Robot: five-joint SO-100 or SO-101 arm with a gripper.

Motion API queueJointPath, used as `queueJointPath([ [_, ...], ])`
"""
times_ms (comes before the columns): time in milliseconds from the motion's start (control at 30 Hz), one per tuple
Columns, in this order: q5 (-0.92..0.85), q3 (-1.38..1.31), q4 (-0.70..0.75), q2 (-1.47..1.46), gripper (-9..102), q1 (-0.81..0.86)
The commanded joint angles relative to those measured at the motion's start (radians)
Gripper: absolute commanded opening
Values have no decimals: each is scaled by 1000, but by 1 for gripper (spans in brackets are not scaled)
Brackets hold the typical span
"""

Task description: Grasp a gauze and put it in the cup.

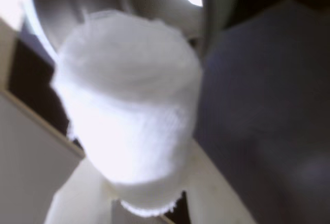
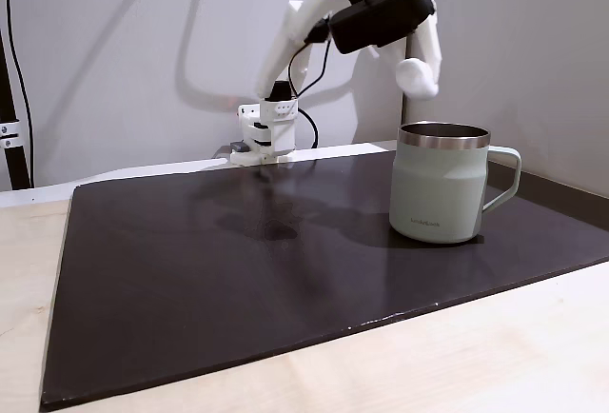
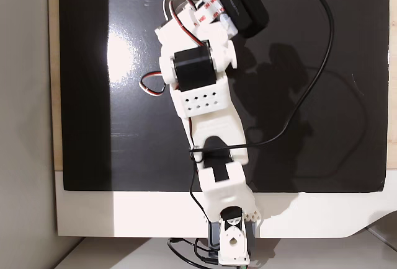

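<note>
Your gripper [image 2: 417, 75] is clamped on the gauze [image 1: 129, 115] and holds it in the air just above the cup [image 2: 440, 185], at the right in a fixed view. The grasp is done. What is left is, I judge, to release it into the cup

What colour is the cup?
Pale green with a shiny steel rim; the cup shows best in the side-on fixed view.

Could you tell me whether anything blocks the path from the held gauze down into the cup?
Nothing visible does: the gripper holds the gauze in open air above the cup, whose mouth is uncovered.
</note>
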Motion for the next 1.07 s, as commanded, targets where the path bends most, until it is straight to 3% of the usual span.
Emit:
queueJointPath([
  [0, 43, -158, 2, -37, 0, -34],
  [367, 110, -272, 0, -147, 3, -48],
  [600, 143, -301, 2, -147, 33, 12],
  [1033, 130, -298, 6, -124, 34, 29],
])
